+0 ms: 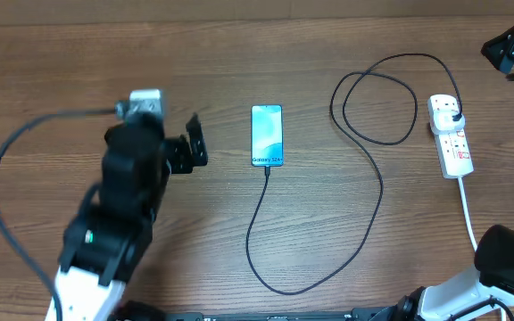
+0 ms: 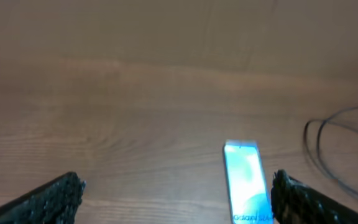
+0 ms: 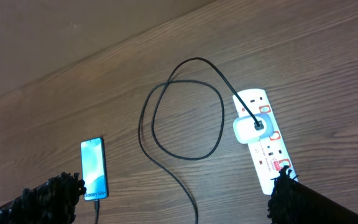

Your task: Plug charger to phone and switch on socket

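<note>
Left arm (image 1: 119,209) noted nearest the lens, rising over the near-left of the wooden table (image 1: 239,53). Left gripper (image 1: 194,141) is seen pointed toward the phone (image 1: 267,135). Its jaws are spread wide and nothing is held between them. A strip of bare wood is left between gripper and phone. In the left wrist view the phone's near end shows just inside one black finger (image 2: 291,193). The phone is laid flat near mid-table, screen up and lit cyan, text end toward the robot. The charger (image 1: 382,192) is traced from that near short edge, where its connector tip (image 1: 267,169) meets the phone. Whether the tip is fully seated cannot be told. The cable drops toward the near edge, swings right and back, and makes a loop beyond. It ends at a white plug (image 1: 453,112) set in the far end of the socket (image 1: 456,152). The socket lies right of the loop, its white cord (image 1: 468,209) trailing toward the near edge. Switch positions cannot be read. Right gripper (image 3: 176,190) is held high, well apart from everything, jaws spread and empty.
</note>
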Robot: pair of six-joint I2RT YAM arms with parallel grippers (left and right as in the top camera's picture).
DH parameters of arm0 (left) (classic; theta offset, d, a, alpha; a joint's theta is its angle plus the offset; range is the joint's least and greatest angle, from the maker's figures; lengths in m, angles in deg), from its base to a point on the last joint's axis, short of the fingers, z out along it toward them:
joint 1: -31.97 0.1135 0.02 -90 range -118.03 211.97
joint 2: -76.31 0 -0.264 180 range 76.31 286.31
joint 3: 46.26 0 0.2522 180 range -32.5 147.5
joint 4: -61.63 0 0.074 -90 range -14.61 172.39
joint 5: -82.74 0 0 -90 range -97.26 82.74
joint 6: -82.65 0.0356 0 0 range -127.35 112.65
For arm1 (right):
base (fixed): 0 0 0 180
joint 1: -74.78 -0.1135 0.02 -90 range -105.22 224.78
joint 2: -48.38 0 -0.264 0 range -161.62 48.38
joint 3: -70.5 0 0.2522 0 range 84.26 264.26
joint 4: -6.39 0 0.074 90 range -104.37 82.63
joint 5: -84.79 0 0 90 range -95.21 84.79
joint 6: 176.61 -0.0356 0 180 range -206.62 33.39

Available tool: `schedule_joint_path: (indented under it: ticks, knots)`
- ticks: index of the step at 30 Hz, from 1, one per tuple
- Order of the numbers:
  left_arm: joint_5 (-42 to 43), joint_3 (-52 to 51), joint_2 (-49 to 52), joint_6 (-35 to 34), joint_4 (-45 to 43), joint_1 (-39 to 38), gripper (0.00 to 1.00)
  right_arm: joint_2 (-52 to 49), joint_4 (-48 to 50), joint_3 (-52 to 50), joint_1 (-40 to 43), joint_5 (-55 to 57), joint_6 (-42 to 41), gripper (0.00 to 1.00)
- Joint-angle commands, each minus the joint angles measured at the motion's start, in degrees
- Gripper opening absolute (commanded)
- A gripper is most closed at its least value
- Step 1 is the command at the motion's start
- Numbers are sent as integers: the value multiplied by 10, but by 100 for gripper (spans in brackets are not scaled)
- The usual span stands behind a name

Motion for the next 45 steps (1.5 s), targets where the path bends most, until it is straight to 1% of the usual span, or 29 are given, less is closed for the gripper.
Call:
schedule_joint_path:
  ticks: [1, 6, 10, 12, 15, 20, 25, 31, 34, 42, 45]
  knots:
    - [-11, -92, -79, 9, -89, 3, 100, 4, 1, 1, 1, 0, -2, 100]
    - [-10, -228, -174, 9, -263, 25, 100, 4, 1, 1, 1, 0, -2, 100]
    - [-10, -318, -230, 8, -397, 46, 100, 4, 1, 1, 1, 0, -2, 100]
    - [-10, -352, -250, 9, -441, 56, 100, 4, 1, 1, 1, 0, -2, 100]
    - [-10, -392, -278, 7, -485, 74, 100, 4, 1, 1, 1, 0, -2, 100]
    - [-7, -425, -325, -9, -491, 106, 100, 4, 1, 1, 1, 0, -2, 100]
    - [0, -445, -366, -9, -470, 139, 100, 4, 1, 1, 1, 0, -2, 100]
    - [1, -468, -403, -9, -463, 154, 100, 4, 1, 1, 1, 0, -2, 100]
    - [1, -497, -440, -12, -463, 160, 100, 4, 1, 1, 1, 0, -2, 100]
    - [2, -574, -531, -76, -461, 173, 100, 4, 1, 1, 1, 0, -2, 100]
    - [0, -573, -545, -85, -409, 174, 100, 4, 1, 1, 1, 0, -2, 100]
